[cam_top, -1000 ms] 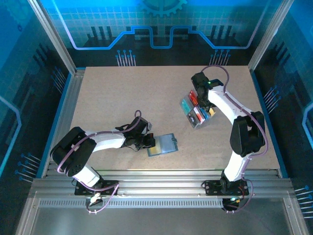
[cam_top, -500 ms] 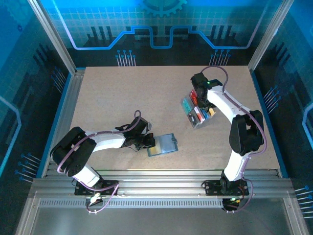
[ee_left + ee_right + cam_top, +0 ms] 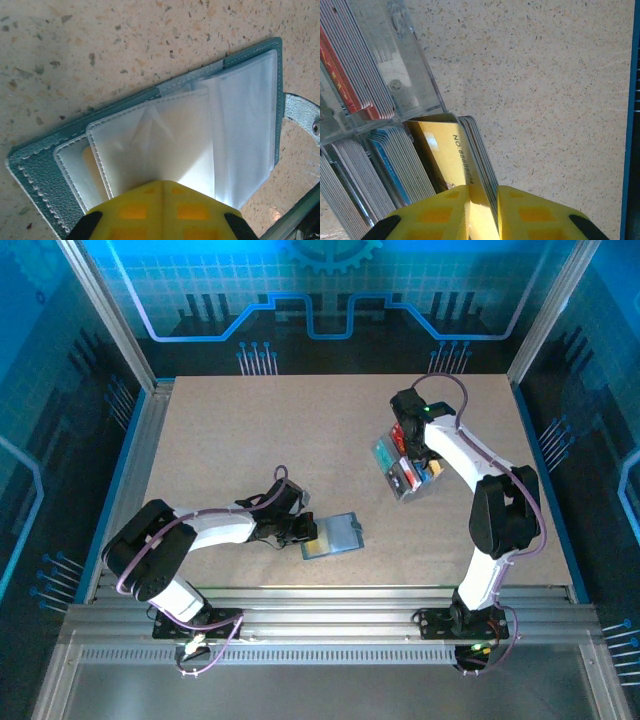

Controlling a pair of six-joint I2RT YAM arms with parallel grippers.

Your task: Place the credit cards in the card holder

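Note:
The slate-blue card holder (image 3: 335,535) lies open on the table near the front, its clear sleeves (image 3: 165,130) fanned out. An orange card (image 3: 92,162) shows through one sleeve pocket. My left gripper (image 3: 162,187) is shut, pinching the edge of a clear sleeve; from above the left gripper (image 3: 305,530) sits at the holder's left edge. At the right, credit cards stand on edge in a clear tray (image 3: 400,468). My right gripper (image 3: 482,192) reaches down into the tray, its yellow fingers closed on either side of a small stack of yellow credit cards (image 3: 450,150).
The clear plastic tray (image 3: 415,85) also holds red cards (image 3: 340,75) and blue cards (image 3: 390,160) in neighbouring compartments. Bare speckled tabletop (image 3: 260,440) spreads between the tray and the holder. A metal rail (image 3: 330,605) runs along the front edge.
My right gripper's jaws have narrowed onto the yellow cards in the tray. The left arm and the card holder have stayed still.

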